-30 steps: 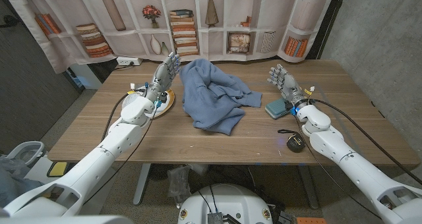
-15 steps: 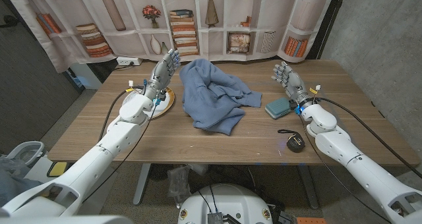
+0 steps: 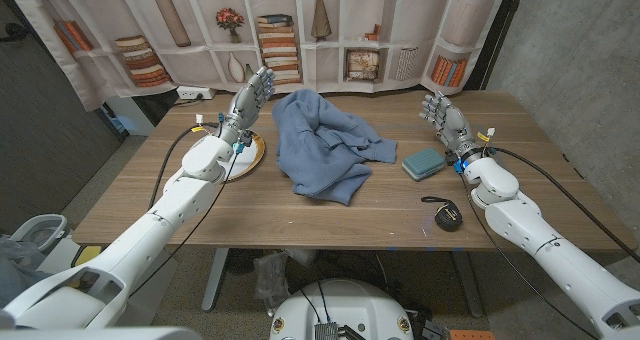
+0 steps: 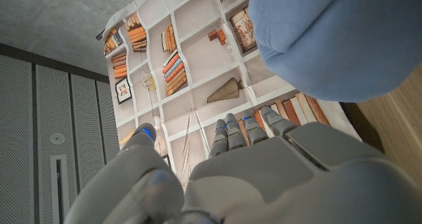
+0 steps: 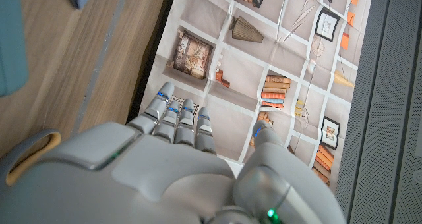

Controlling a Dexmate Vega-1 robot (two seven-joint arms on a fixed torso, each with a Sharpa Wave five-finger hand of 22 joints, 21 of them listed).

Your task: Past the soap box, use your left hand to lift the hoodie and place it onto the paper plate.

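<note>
A crumpled blue hoodie (image 3: 325, 142) lies on the middle of the wooden table, and its blue cloth (image 4: 336, 39) also shows in the left wrist view. The paper plate (image 3: 247, 156) sits just left of the hoodie, partly hidden under my left forearm. My left hand (image 3: 250, 97) is raised above the plate with fingers spread and empty, a short gap left of the hoodie. The teal soap box (image 3: 424, 162) lies right of the hoodie. My right hand (image 3: 444, 119) is open, held up just behind and right of the soap box.
A black tape measure with a loop strap (image 3: 447, 215) lies near the table's front right. A bookshelf-print curtain (image 3: 330, 30) hangs behind the table. A white power strip (image 3: 195, 94) sits at the far left corner.
My right hand has drifted right and slightly back, away from the soap box. My left hand has shifted slightly and stays raised over the plate. The hoodie has not moved.
</note>
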